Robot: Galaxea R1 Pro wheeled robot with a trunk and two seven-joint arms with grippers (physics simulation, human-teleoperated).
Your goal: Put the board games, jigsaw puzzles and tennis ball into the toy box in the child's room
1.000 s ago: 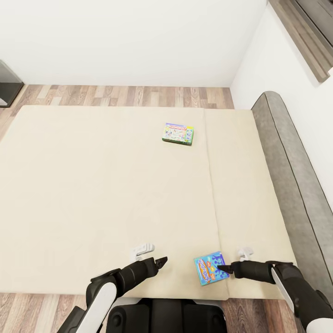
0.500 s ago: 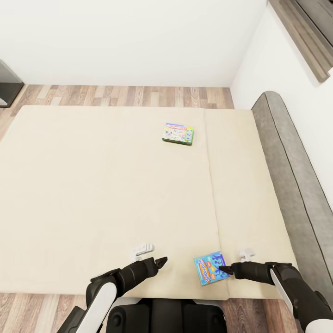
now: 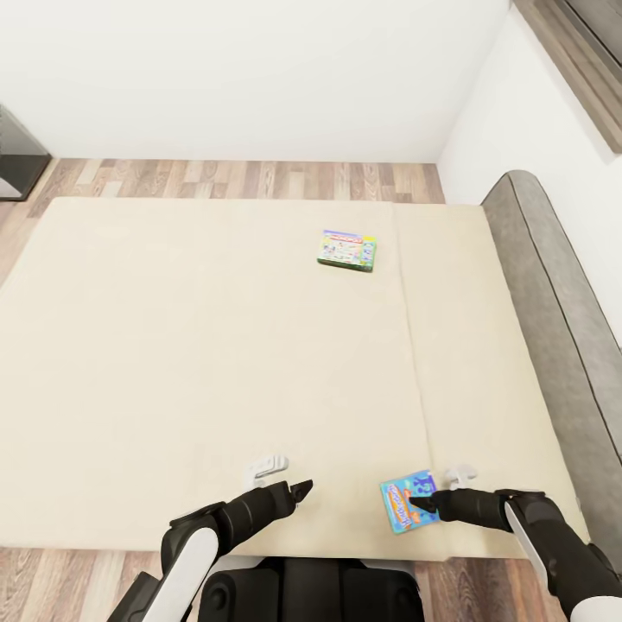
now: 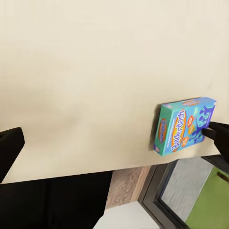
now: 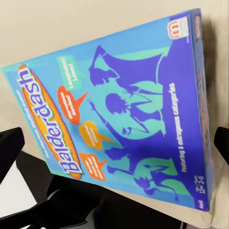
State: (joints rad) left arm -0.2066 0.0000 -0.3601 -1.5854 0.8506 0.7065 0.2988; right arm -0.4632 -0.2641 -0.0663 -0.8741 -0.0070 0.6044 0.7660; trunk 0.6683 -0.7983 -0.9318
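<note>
At the lower left of the head view the left gripper (image 3: 302, 490) hovers over the bed (image 3: 173, 345) with nothing in it, though I cannot tell how far its fingers are parted. Upper centre lies the green-edged game box (image 3: 347, 250). At the lower right, the blue game box (image 3: 408, 502) sits by the mattress's near edge with the right gripper (image 3: 419, 500) at it, fingers spread either side and not yet closed; it looks light, stiff and smooth, best pinched across its thin edges.

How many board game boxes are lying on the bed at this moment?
2. The blue Balderdash box lies at the bed's near edge, at the tip of the right gripper. The Monopoly box lies far across the mattress, toward the wall.
</note>
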